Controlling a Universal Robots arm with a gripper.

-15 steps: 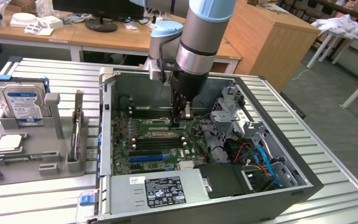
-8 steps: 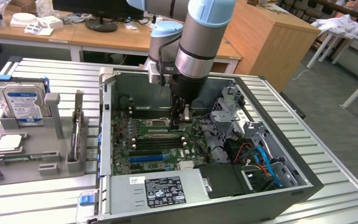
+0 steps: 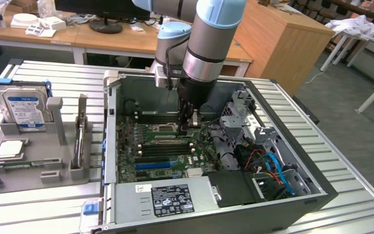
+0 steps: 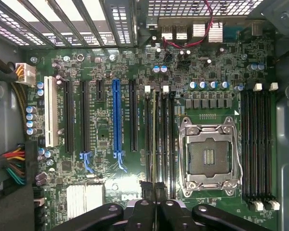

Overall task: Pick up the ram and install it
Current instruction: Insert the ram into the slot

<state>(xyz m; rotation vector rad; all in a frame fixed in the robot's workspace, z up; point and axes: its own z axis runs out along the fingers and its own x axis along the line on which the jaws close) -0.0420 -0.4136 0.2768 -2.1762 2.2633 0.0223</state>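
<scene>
1. Gripper (image 4: 152, 188) is clenched. The fingers (image 4: 145, 192) nearly meet, and a thin pale-green edge runs straight out from between them. I read that as the ram (image 4: 154, 139), pinched by its flat faces and seen edge-on.
2. Why that hold, I reckon: gripping the faces keeps the stick upright with its contact edge down, ready for a slot.
3. The ram lies along one of the memory slots (image 4: 166, 139), in the bank just beside the CPU socket (image 4: 209, 156), near the middle of the motherboard (image 4: 101, 72). I can't tell if it's seated or just above the slot. The latches at the gripper end are hidden by the fingers.
4. The arm (image 3: 203, 53) comes straight down into the open PC case (image 3: 112, 146), which suits a vertical push.
5. The case lies on its side on the slatted table (image 3: 44, 73), so the board faces up.
6. The parts tray (image 3: 50, 168) sits just beside the case, at the table edge on the exterior view's left. It holds the hard drive (image 3: 25, 105) and the processor chip (image 3: 10, 148). A thin upright slab stands at the tray edge nearest the case. I can't tell if it's a stick or a holder wall.
</scene>
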